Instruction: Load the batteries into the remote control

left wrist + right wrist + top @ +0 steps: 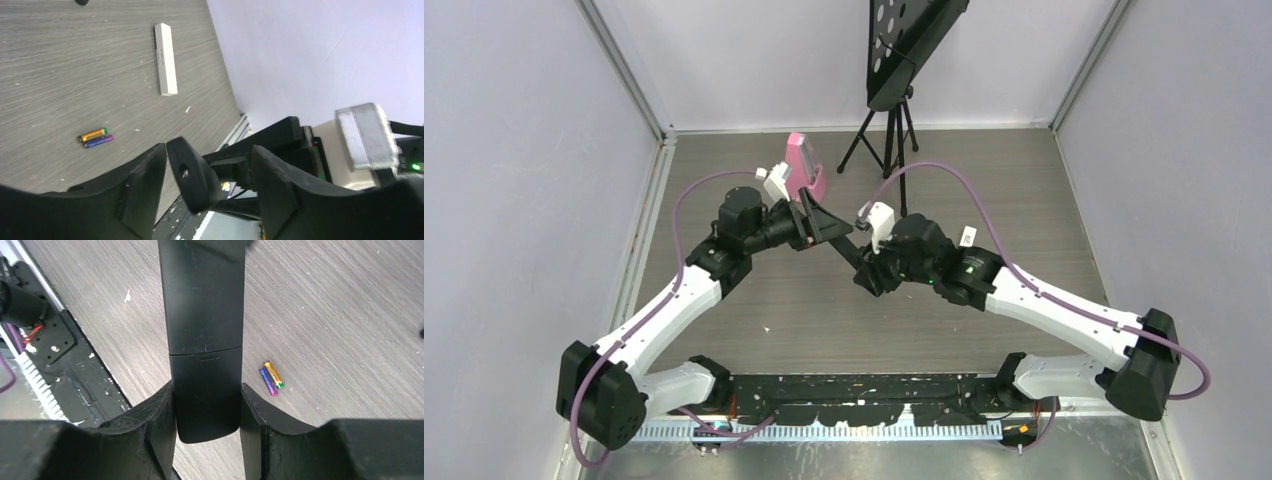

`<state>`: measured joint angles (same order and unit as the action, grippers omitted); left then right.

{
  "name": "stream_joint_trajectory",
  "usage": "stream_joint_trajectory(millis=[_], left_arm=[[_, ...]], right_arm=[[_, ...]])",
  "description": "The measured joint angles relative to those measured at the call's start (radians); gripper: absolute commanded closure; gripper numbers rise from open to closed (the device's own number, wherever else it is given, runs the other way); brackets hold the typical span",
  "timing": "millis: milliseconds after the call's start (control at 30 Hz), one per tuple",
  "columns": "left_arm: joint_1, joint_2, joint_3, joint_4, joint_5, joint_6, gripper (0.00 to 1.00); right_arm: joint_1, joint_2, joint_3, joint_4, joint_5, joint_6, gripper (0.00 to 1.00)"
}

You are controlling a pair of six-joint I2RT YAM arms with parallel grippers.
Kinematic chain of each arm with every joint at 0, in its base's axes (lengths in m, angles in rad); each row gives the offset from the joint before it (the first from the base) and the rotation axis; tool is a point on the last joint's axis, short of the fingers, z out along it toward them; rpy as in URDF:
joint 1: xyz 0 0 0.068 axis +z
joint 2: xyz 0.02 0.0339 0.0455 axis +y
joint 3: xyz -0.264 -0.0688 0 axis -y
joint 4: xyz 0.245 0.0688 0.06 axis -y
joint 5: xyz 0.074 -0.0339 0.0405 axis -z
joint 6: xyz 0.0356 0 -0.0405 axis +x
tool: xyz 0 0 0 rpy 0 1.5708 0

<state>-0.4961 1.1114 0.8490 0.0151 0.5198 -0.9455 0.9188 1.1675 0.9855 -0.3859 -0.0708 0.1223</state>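
Left pincer (210, 156) agape, right pincer (207, 392) tight.

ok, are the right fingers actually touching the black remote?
Touching. The right wrist view shows it: the right fingers press against both long edges of the remote near its rounded end, with no gap on either side.

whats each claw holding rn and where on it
The right claw clamps the black remote by its two long edges at the back-cover end. The left claw stands open around the other end, with a gap on one side, holding nothing.
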Motion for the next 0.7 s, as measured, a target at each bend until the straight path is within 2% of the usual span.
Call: stream_joint_trajectory(millis=[100, 200, 300, 333, 367, 433, 467, 533, 700], left_arm=[[0.000, 0.024, -0.024, 0.037, 0.008, -0.054, 0.60], [0.001, 0.039, -0.055, 0.045, 0.015, -0.095, 0.70], [0.004, 0.040, -0.074, 0.042, 0.015, -0.110, 0.90], [0.006, 0.040, -0.079, 0.042, 0.015, -0.115, 0.97], [0.006, 0.040, -0.083, 0.043, 0.014, -0.120, 1.00], [0.008, 0.040, -0.089, 0.049, 0.016, -0.129, 1.00], [0.008, 0.040, -0.092, 0.055, 0.015, -0.134, 1.00], [0.011, 0.039, -0.101, 0.068, 0.032, -0.140, 1.00], [0.050, 0.027, -0.125, 0.115, 0.076, -0.127, 1.00]], right_arm=[[0.035, 0.050, 0.027, -0.004, 0.063, -0.034, 0.76], [0.055, 0.095, 0.047, -0.004, 0.123, -0.053, 0.76], [0.062, 0.120, 0.056, -0.004, 0.166, -0.071, 0.75], [0.063, 0.121, 0.056, -0.005, 0.177, -0.077, 0.70], [0.064, 0.122, 0.056, -0.005, 0.183, -0.081, 0.60], [0.068, 0.122, 0.056, -0.006, 0.192, -0.087, 0.38], [0.069, 0.122, 0.056, -0.006, 0.195, -0.086, 0.29], [0.068, 0.122, 0.056, -0.003, 0.205, -0.065, 0.21], [0.050, 0.085, 0.056, -0.013, 0.174, 0.024, 0.10]])
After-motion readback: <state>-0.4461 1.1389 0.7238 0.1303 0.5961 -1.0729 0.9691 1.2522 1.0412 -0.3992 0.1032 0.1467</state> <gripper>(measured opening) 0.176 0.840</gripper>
